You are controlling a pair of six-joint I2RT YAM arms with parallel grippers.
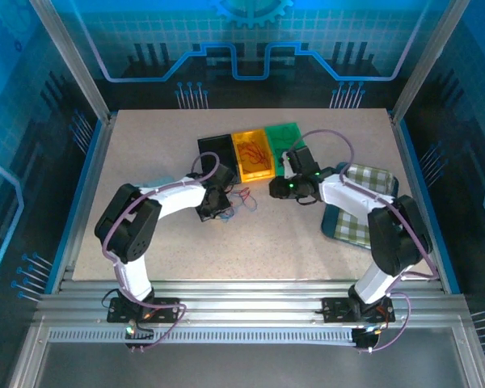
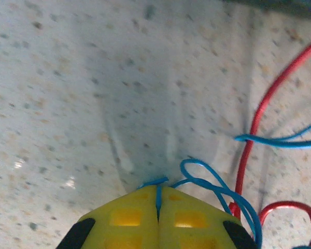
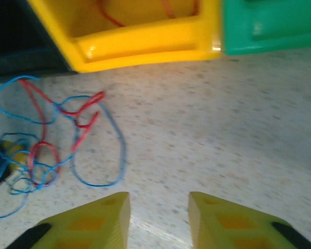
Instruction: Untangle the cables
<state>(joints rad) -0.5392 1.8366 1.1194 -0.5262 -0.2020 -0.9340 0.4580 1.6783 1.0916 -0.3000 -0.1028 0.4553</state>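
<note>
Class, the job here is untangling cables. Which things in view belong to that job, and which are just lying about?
Job: red cable, blue cable, left pincer shut on the blue cable, right pincer open.
Lying about: black bin, yellow bin, green bin, checked cloth.

No legible text, labels, brands or numbers anywhere, only wordless graphics, a pale blue gear emblem (image 1: 251,8) and circuit-style lines (image 1: 137,79) on the blue translucent back panel (image 1: 145,36).
</note>
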